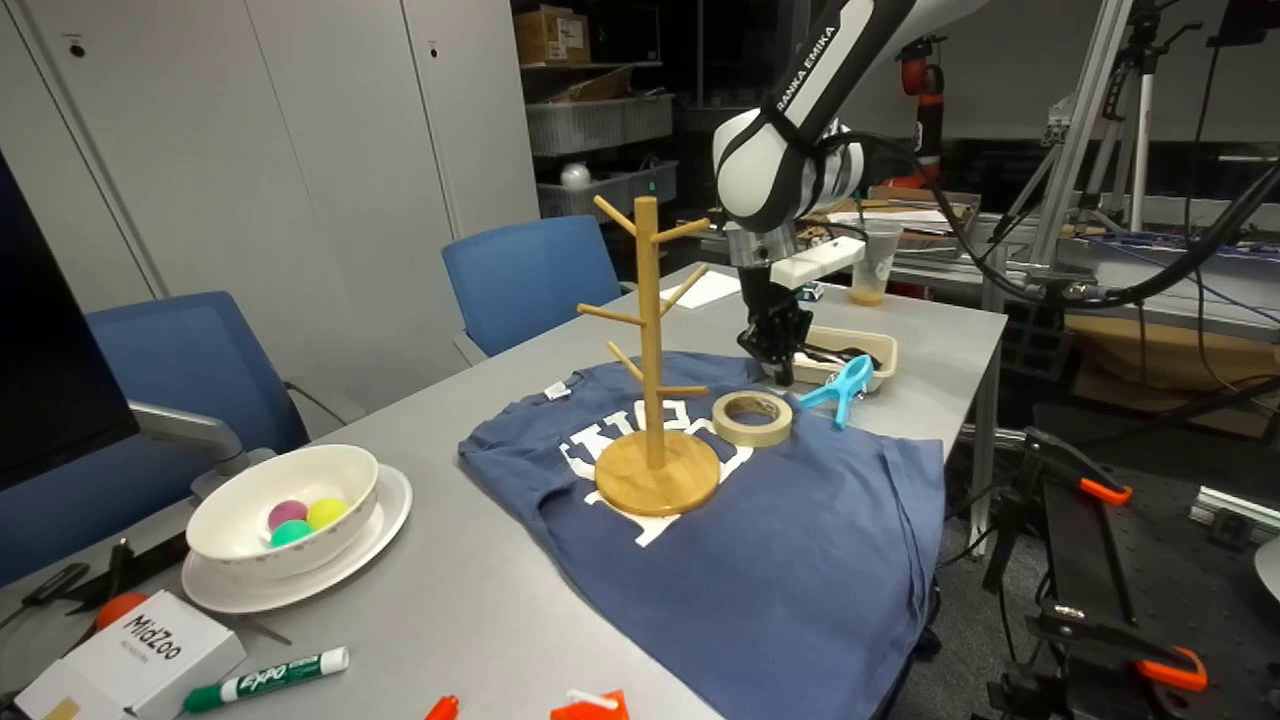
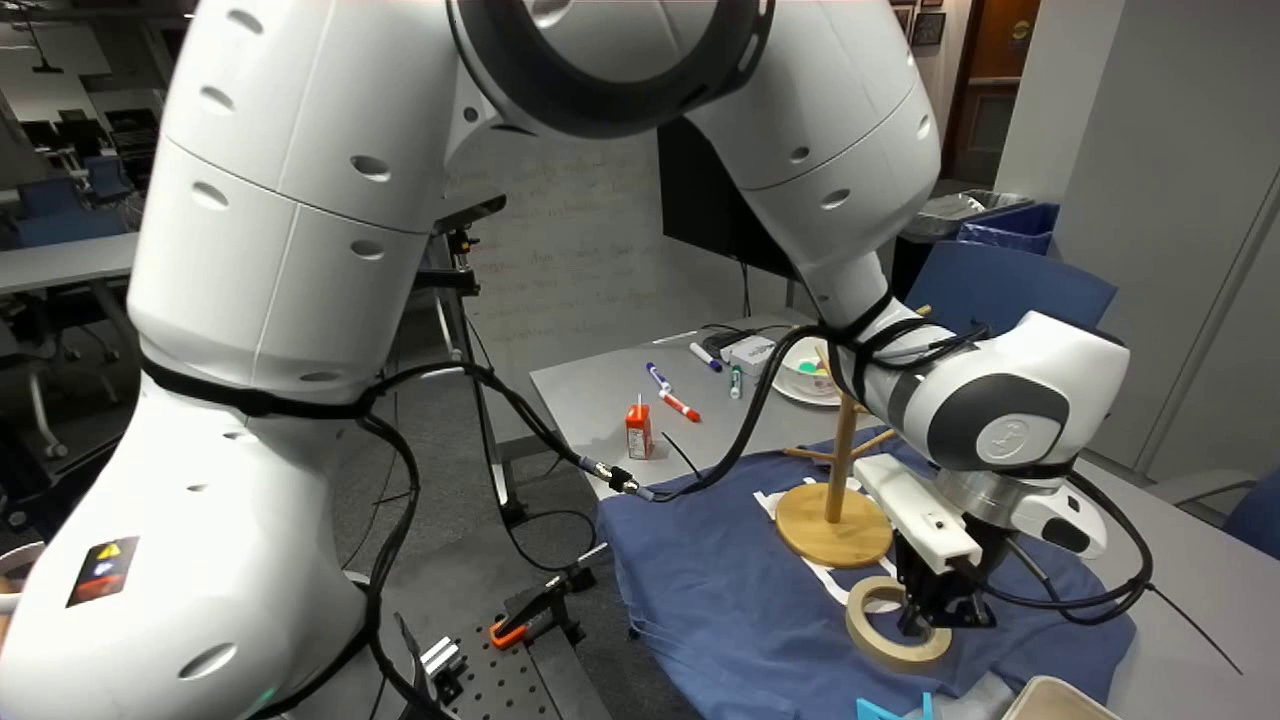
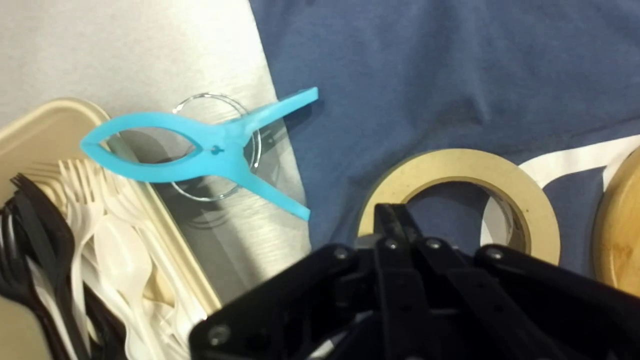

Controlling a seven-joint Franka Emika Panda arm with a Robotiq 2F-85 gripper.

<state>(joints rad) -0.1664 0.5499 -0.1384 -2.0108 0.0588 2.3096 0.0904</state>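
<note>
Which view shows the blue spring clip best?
Wrist view: the blue spring clip appears large, whole and unobstructed. The exterior views give a whole but smaller clip or just part of it, cropped at frame bottom.

Tall light-gray cabinets with small round locks stand behind two blue-backed office chairs at a gray table, and next to them an open shelving unit holds a cardboard box and gray plastic bins in dim light. In an exterior view, a light-gray wall bearing faint handwriting rises above gray carpet, partly hidden by a large black screen. Farther back are a brown wooden door, framed pictures, a blue bin and, across the room, more blue chairs by a light-topped table.
</note>
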